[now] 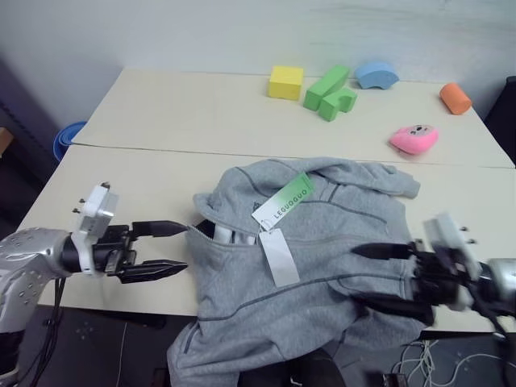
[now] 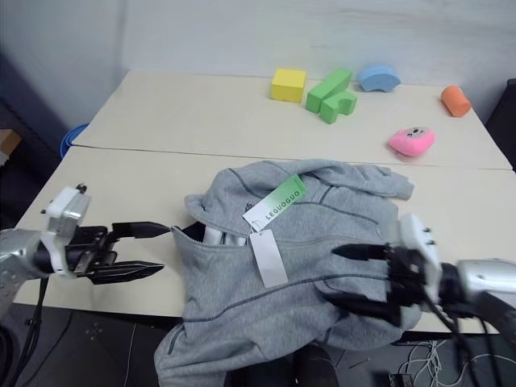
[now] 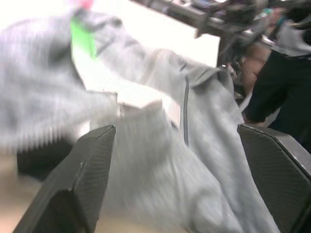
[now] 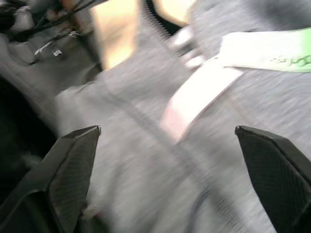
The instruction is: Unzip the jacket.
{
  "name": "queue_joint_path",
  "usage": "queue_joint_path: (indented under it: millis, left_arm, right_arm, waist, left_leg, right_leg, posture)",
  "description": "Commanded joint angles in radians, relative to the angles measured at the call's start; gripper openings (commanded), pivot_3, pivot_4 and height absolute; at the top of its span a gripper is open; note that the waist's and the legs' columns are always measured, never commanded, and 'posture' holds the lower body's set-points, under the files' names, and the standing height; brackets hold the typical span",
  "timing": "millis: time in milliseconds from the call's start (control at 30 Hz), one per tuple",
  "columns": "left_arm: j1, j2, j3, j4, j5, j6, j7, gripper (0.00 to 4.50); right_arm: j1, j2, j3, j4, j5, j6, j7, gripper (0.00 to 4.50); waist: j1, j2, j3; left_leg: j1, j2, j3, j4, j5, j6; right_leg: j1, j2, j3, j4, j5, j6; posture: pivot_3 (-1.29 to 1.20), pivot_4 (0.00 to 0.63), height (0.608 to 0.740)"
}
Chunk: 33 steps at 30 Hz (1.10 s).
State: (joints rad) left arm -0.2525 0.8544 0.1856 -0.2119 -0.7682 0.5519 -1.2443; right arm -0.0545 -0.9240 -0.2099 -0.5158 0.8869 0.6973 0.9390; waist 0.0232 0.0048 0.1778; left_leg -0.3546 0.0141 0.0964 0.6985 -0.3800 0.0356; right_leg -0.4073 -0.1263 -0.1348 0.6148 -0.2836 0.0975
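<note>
Lies rumpled on the table (image 1: 145, 121): jacket (image 1: 322, 274), flanked by left gripper (image 1: 179, 248) and right gripper (image 1: 363, 278), both released, grasping nothing.

I read this as a robot test lab, not a home. Two plain beige tables (image 1: 161, 121) are pushed together against a bare wall, foam toy blocks (image 1: 330, 91) are lined up as props along the upper right of the frame, and loose cables (image 1: 423, 355) trail at lower right.
</note>
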Motion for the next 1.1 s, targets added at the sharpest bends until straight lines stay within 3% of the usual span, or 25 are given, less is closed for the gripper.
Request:
queue_joint_path:
  millis: [33,200,333,533,733,833,1100]
  left_arm:
    - [-0.113,-0.060,-0.117,0.041,0.139,-0.125,0.011,4.04]
    - [-0.274,-0.211,-0.291,0.190,0.368,-0.324,0.057,4.04]
    - [-0.324,-0.301,-0.325,0.321,0.463,-0.422,0.126,4.04]
    - [-0.271,-0.263,-0.359,0.397,0.533,-0.499,0.059,4.04]
    - [-0.239,-0.236,-0.355,0.424,0.545,-0.494,0.039,4.04]
    - [-0.237,-0.242,-0.361,0.446,0.560,-0.508,0.048,4.06]
    - [-0.237,-0.270,-0.354,0.472,0.567,-0.514,0.077,4.06]
  right_arm:
    - [-0.117,0.058,0.122,0.063,-0.097,0.004,-0.064,4.50]
    - [-0.277,0.182,0.297,0.171,-0.189,0.071,-0.120,4.50]
    - [-0.329,0.258,0.363,0.218,-0.197,0.159,-0.149,4.50]
    - [-0.390,0.401,0.342,0.264,-0.150,0.251,-0.207,4.50]
    - [-0.437,0.443,0.358,0.279,-0.136,0.325,-0.201,4.50]
    - [-0.465,0.460,0.390,0.305,-0.154,0.351,-0.201,3.94]
    - [-0.464,0.454,0.451,0.324,-0.221,0.332,-0.164,1.24]
  waist:
    - [0.002,-0.001,0.000]
    - [0.001,-0.001,0.000]
    - [0.000,-0.001,0.000]
    - [-0.015,-0.001,0.000]
    - [-0.024,-0.001,0.000]
    - [-0.025,-0.001,0.000]
    - [-0.026,-0.001,0.000]
  left_leg:
    - [-0.001,-0.001,0.002,0.000,0.000,0.001]
    - [-0.003,-0.003,0.003,0.002,0.002,0.004]
    - [-0.003,-0.002,0.004,0.002,0.002,0.004]
    - [-0.003,0.000,0.006,0.002,0.002,0.003]
    - [-0.003,0.001,0.005,0.002,0.002,0.003]
    - [-0.003,0.000,0.005,0.002,0.002,0.003]
    - [-0.002,0.000,0.005,0.002,0.002,0.003]
  right_leg:
    - [-0.002,0.000,-0.001,0.001,0.000,0.000]
    - [-0.003,0.001,-0.001,0.002,0.002,0.003]
    - [-0.003,0.002,-0.002,0.002,0.002,0.004]
    - [-0.005,0.003,-0.001,0.003,0.002,0.004]
    - [-0.005,0.002,-0.001,0.004,0.002,0.004]
    - [-0.005,0.001,-0.001,0.004,0.002,0.004]
    - [-0.005,0.001,-0.002,0.005,0.002,0.004]
  posture:
    - [0.00,0.150,0.740]
    - [0.00,0.150,0.740]
    - [0.00,0.150,0.740]
    - [0.00,0.150,0.740]
    - [0.00,0.150,0.740]
    - [0.00,0.150,0.740]
    - [0.00,0.150,0.740]
